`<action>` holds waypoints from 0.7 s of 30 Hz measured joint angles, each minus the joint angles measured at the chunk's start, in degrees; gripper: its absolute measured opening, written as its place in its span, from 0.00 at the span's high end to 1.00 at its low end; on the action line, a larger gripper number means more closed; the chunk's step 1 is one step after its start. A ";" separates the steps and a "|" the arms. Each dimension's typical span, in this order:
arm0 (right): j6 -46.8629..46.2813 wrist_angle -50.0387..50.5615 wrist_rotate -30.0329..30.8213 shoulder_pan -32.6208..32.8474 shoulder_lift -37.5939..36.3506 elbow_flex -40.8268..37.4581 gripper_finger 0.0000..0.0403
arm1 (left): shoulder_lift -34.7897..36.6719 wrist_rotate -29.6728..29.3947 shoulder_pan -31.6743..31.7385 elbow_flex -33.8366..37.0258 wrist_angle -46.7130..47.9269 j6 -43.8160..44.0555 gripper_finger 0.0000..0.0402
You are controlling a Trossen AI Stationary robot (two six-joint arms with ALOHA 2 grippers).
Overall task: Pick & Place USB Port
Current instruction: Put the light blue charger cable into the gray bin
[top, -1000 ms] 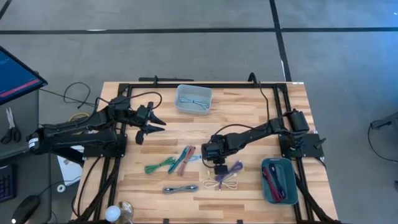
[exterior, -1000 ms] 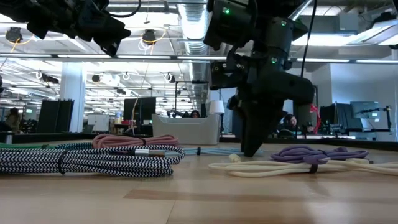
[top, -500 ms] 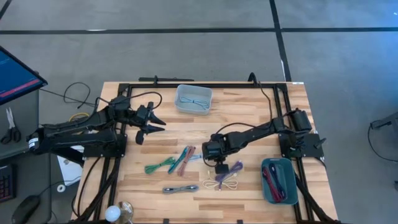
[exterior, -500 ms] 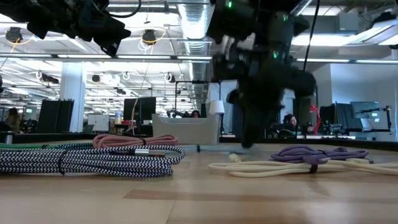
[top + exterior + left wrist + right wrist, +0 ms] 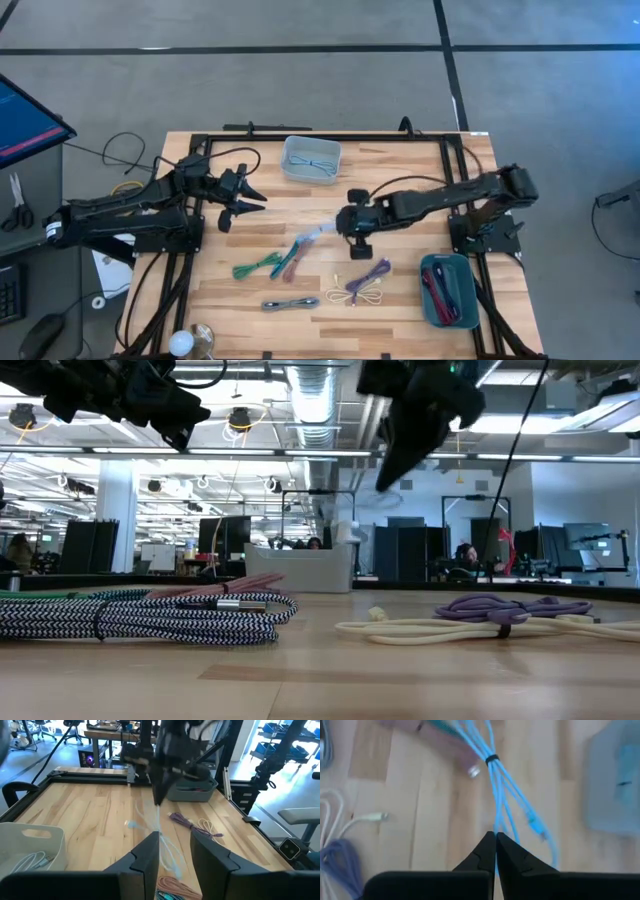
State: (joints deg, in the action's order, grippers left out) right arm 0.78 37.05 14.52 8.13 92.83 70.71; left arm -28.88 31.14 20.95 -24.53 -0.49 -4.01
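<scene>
My right gripper (image 5: 355, 224) is raised over the table's middle and shut on a light blue USB cable (image 5: 315, 237), a bundle bound by a dark tie (image 5: 492, 759). The cable slants down from the fingers toward a pink cable (image 5: 296, 258) and a green cable (image 5: 257, 266). In the left wrist view the cable (image 5: 156, 831) hangs under the right arm. My left gripper (image 5: 252, 201) is open and empty, held above the table's left part. My right gripper pinches one end of the blue cable's bundle (image 5: 496, 827) between its two shut fingers, coming from above. The strands hang slack below the fingers. I cannot tell whether the far end (image 5: 298, 245) rests on the table.
A grey bin (image 5: 311, 160) holding a blue cable stands at the far middle. A teal bin (image 5: 448, 289) with a red cable and a dark blue cable stands at the near right. A purple cable (image 5: 369, 274), a cream cable (image 5: 366, 296) and a braided grey cable (image 5: 290, 303) lie near the front.
My right gripper has risen from the table surface and gone toward the far edge, after closing. The blue cable has come up with it: the held end is lifted and the other end trails by the pink cable.
</scene>
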 joint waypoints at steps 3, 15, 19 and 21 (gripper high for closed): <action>1.25 -0.44 3.24 -0.52 -2.49 0.03 1.00 | 0.00 0.00 0.00 0.00 0.00 0.00 0.73; 10.27 -14.66 8.55 -8.13 -3.62 0.16 1.00 | 0.00 -0.02 0.02 0.00 0.00 0.00 0.73; 10.61 -18.49 8.50 -12.15 -2.88 0.10 1.00 | 0.00 -0.01 0.02 0.00 -0.02 0.00 0.73; 11.24 -19.53 8.41 -13.98 -2.46 0.08 1.00 | 0.00 0.00 0.02 0.00 -0.02 0.00 0.73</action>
State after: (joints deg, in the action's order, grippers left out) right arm 12.02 17.51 22.93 -5.85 90.37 70.79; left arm -28.88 31.13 20.97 -24.53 -0.51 -4.01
